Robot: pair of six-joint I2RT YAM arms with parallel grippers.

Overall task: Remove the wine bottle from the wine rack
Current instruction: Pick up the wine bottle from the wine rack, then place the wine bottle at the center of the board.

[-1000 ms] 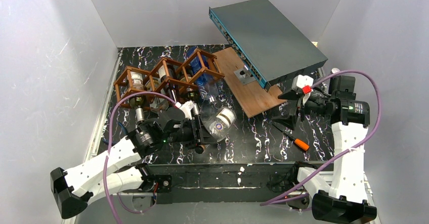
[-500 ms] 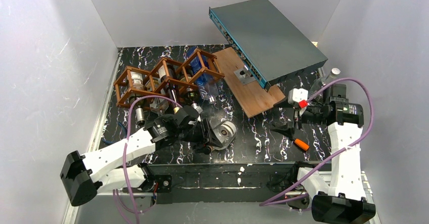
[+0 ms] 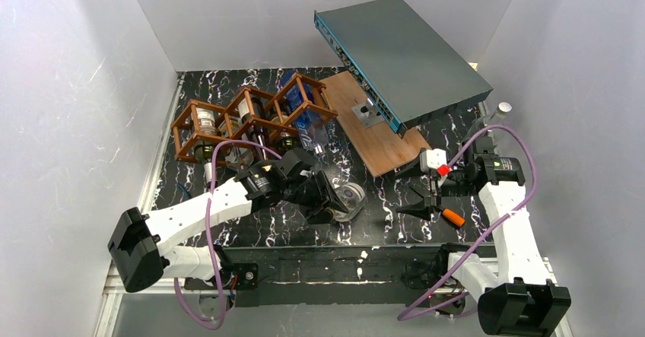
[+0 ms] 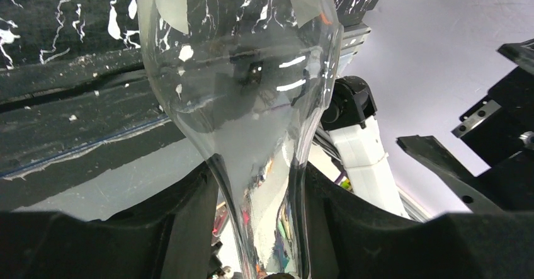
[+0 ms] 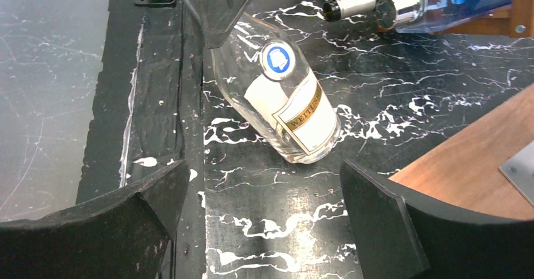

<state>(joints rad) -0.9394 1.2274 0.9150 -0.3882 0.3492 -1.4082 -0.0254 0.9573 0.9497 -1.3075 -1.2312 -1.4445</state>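
The clear wine bottle [image 3: 348, 197] is off the reddish-brown wine rack [image 3: 245, 116] and lies tilted over the black table, right of the rack's front. My left gripper [image 3: 321, 198] is shut on its neck. In the left wrist view the glass neck [image 4: 261, 210] is pinched between both black fingers [image 4: 182, 222], and the body [image 4: 239, 71] widens away. In the right wrist view the bottle [image 5: 291, 106] leans with its labelled base low on the marbled surface. My right gripper [image 3: 414, 200] stands open, about a hand's width right of the base, empty [image 5: 261, 219].
Other bottles [image 3: 205, 120] remain in the rack cells. A brown wooden board [image 3: 373, 128] leans at centre right under a grey-teal box [image 3: 403, 52]. An orange-handled screwdriver [image 3: 453, 217] lies beside my right gripper. A clear bottle [image 3: 503, 109] stands at the far right.
My left arm has carried the bottle rightward and swung its base lower toward the table. My right gripper has moved down and left toward the bottle, still open.
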